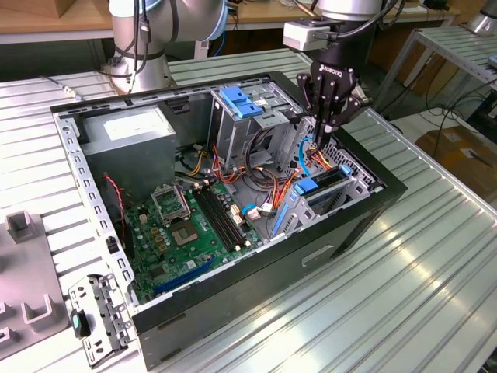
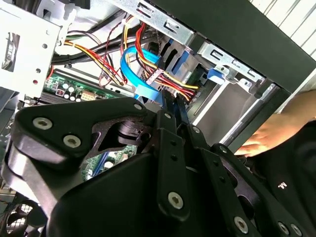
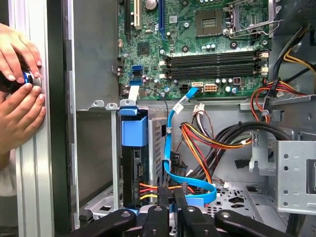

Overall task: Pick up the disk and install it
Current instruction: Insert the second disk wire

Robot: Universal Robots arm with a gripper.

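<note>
The gripper hangs just above the drive bay at the front corner of the open computer case. Its fingers are pinched together and nothing can be made out between them. The disk appears to stand on edge inside that bay, with its blue plastic rail showing at the end nearer the motherboard. Whether it is pushed fully home cannot be told.

The likeliest trouble is the wiring. Beside the bay and directly under the fingertips, a blue ribbon cable loops across, with a bundle of red, orange and yellow power wires next to it. A move down or sideways could hook a loop and drag a plug off its socket. It could also trap a cable against the bay's metal wall.

If the disk sits slightly askew in the bay, pressing on it could jam the rail rather than seat it.

Outside the bay, against the case's outer edge, a person's hands grip a small object. A swing of the arm that way could strike them.
</note>
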